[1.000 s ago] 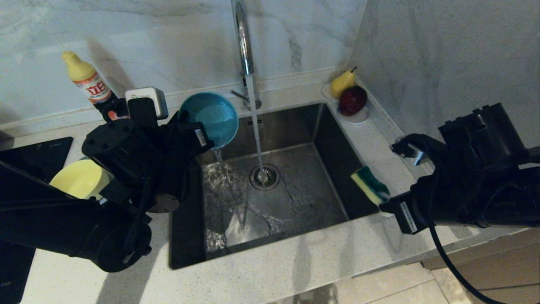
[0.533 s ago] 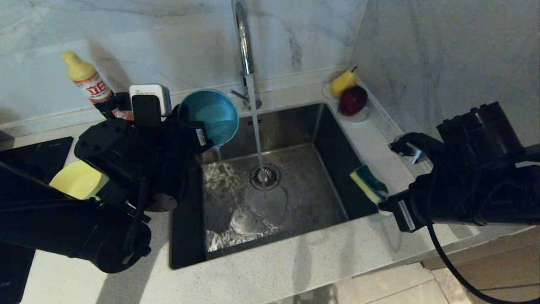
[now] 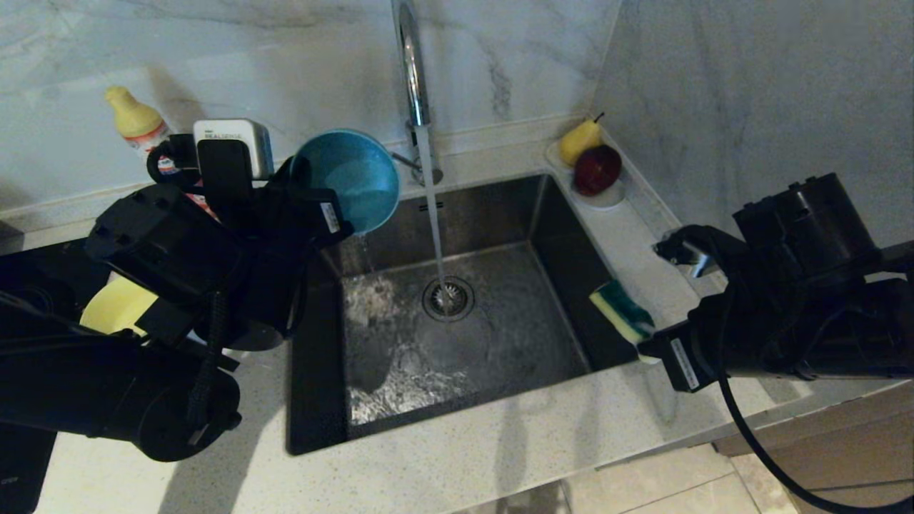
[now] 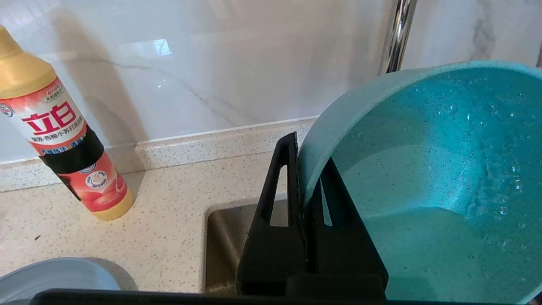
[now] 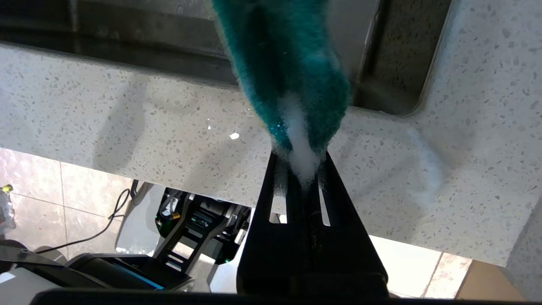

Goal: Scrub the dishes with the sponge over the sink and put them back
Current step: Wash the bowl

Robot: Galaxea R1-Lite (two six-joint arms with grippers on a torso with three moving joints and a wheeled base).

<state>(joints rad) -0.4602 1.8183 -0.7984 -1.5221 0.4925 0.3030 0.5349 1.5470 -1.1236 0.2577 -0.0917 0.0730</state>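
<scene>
My left gripper (image 3: 323,215) is shut on the rim of the teal-blue bowl (image 3: 350,178), one finger inside and one outside. It holds the bowl tilted on its side above the sink's (image 3: 521,335) back left corner. In the left wrist view the wet bowl (image 4: 423,190) fills the space beside the gripper (image 4: 305,169). My right gripper (image 3: 646,346) is shut on one end of the green and yellow sponge (image 3: 620,310), held over the sink's right rim. In the right wrist view the sponge (image 5: 292,76) is pinched in the gripper (image 5: 298,165). The yellow bowl (image 3: 118,303) sits left of the sink, partly hidden by my left arm. The grey-blue plate's edge (image 4: 63,273) shows on the counter.
Water runs from the chrome tap (image 3: 410,64) onto the drain strainer (image 3: 448,298). A detergent bottle (image 3: 139,125) stands against the back wall on the left. A white saucer (image 3: 607,196) with a pear and an apple sits in the back right corner.
My left arm has lifted the teal-blue bowl up a little. The stream of water falling from the bowl has thinned to drips. The right arm with the sponge has stayed put.
</scene>
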